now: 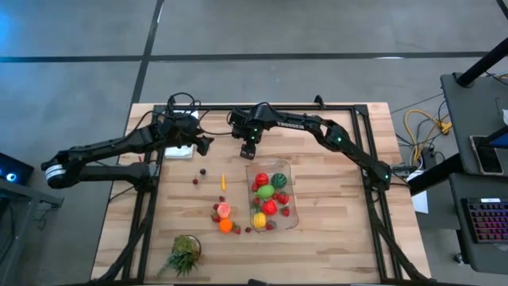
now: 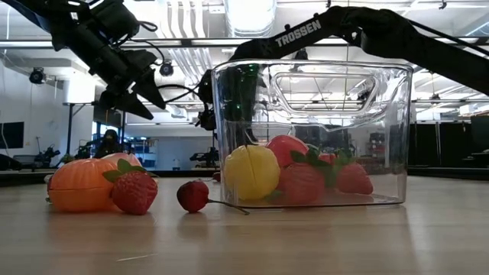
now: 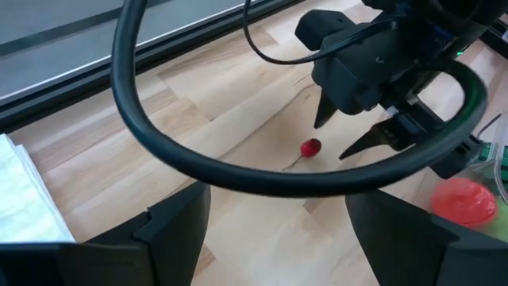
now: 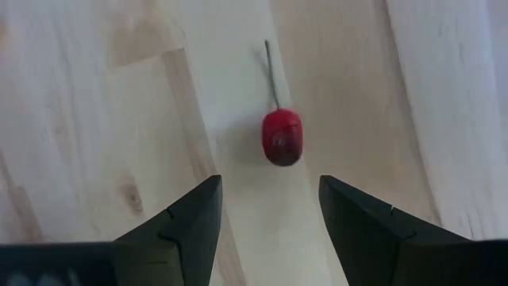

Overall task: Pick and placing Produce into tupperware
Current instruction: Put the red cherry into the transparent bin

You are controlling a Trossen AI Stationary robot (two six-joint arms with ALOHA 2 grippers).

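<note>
Wooden worktop (image 1: 320, 169) carries the tupperware (image 1: 290, 208) at centre right, with produce (image 1: 268, 197) inside and more loose pieces just to its left. At the far edge, the right gripper (image 4: 268, 208) points down, fingers apart and empty, over a red cherry (image 4: 282, 137). Left of it, the left gripper (image 3: 274, 226) reaches in slanting downward, wide and empty.

Bright overhead light (soft shadows)

A pale wooden counter (image 1: 333, 135) stands on a grey concrete floor (image 1: 254, 32) crossed by dark seams. Beyond it, white ceiling light strips (image 2: 252, 11) hang overhead, and a dark desk (image 1: 476, 119) carries a keyboard (image 1: 486, 226).
</note>
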